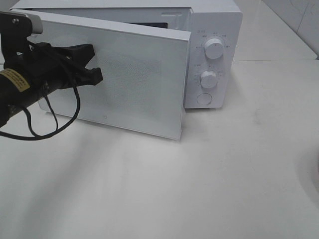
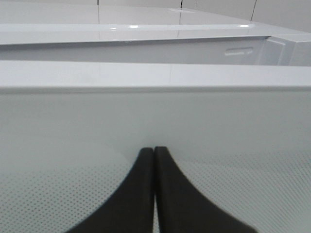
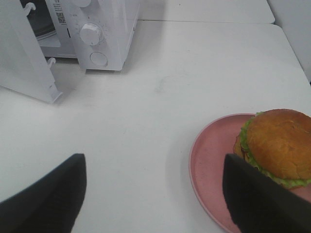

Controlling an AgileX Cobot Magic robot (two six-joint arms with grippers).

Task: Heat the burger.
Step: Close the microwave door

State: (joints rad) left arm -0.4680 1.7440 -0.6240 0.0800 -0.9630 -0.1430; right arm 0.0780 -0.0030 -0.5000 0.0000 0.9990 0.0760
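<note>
The burger [image 3: 279,143], with a golden bun and a green lettuce frill, sits on a pink plate [image 3: 214,155] in the right wrist view. My right gripper [image 3: 153,194] hangs open above the table, and one of its fingers overlaps the plate's near edge. The white microwave [image 1: 214,30] stands at the back with its door [image 1: 134,84] swung partly open. My left gripper [image 1: 97,74] is shut and empty. Its fingertips [image 2: 154,150] rest against the door's dotted outer face. The burger and the right gripper are out of the exterior high view.
Two knobs [image 1: 214,48] [image 1: 208,78] and a round button [image 1: 204,98] line the microwave's right panel. The white table [image 1: 199,189] spreads in front. In the right wrist view the door's edge [image 3: 51,90] juts out toward the table's middle.
</note>
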